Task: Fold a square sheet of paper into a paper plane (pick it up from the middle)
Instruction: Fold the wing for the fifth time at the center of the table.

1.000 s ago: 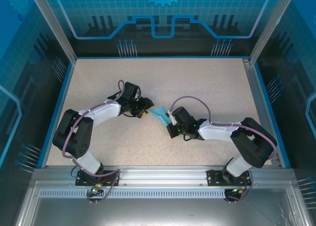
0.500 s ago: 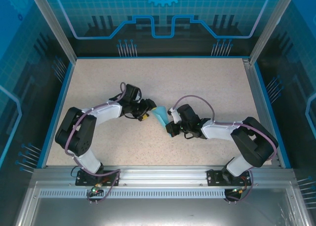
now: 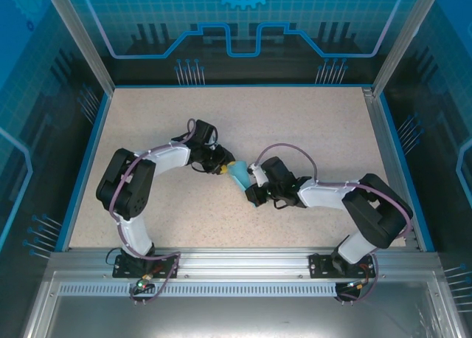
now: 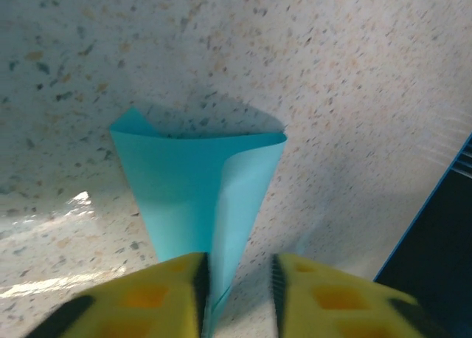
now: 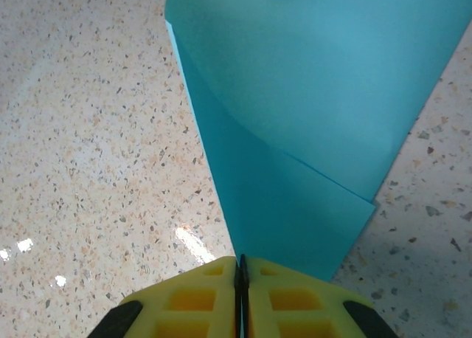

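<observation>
The cyan paper [image 3: 238, 173] is folded into a tapering dart-like shape and is held just above the table's middle. My right gripper [image 3: 251, 181] is shut on its narrow end. In the right wrist view the yellow fingers [image 5: 199, 297] meet tightly on the paper [image 5: 310, 116], which fans out wide ahead. My left gripper [image 3: 223, 167] comes in from the left and stands open around the paper's opposite tip. In the left wrist view the folded paper [image 4: 199, 183] runs down between the jaws [image 4: 240, 279], lying against the left finger [image 4: 169, 290], with a gap to the right one.
Speckled beige tabletop [image 3: 310, 131] lies all round the two arms. A blue rim [image 3: 391, 153] and dark transparent walls enclose it. A dark blue edge [image 4: 442, 242] shows at the right of the left wrist view.
My left gripper has moved right until its open fingers straddle the paper's tip. The right gripper has shifted slightly left, and the paper has turned more upright.
</observation>
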Robot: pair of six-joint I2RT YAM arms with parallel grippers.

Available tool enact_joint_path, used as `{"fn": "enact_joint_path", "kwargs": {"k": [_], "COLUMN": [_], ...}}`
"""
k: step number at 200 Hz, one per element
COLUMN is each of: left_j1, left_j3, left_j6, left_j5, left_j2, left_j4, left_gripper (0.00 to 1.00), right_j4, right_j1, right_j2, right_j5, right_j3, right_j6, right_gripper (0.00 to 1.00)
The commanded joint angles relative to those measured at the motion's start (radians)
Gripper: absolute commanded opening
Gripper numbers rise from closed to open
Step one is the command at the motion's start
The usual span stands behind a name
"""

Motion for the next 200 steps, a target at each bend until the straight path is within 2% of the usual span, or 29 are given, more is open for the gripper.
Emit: {"fn": "enact_joint_path", "kwargs": {"k": [1,53,101,200], "left_j1": [-0.006,-0.007,-0.007,-0.007], "left_j3": [0.032,0.054,0.057,0.056], "left_j6": [0.032,0.035,0.027,0.029], "left_j5": [0.022,0.018,0.018,0.021], "left_j2": [0.025,0.032,0.027,0.027], "left_j4": [-0.079,-0.107,-0.11,-0.109], "left_gripper": [0.2,0.0,0.0,0.0], "right_j4": [-0.049,-0.129,-0.205,-0.281], "right_j1": [0.028,0.063,0.122,0.178], "right_j2": [0.003,-0.03,-0.066,-0.086], "right_j5": [0.049,0.164,0.278,0.366], "right_j3": [0.032,0.046,0.05,0.049], "right_j6": [-0.024,-0.047,-0.056,-0.033], "right_gripper": [0.12,0.2,0.24,0.24]}}
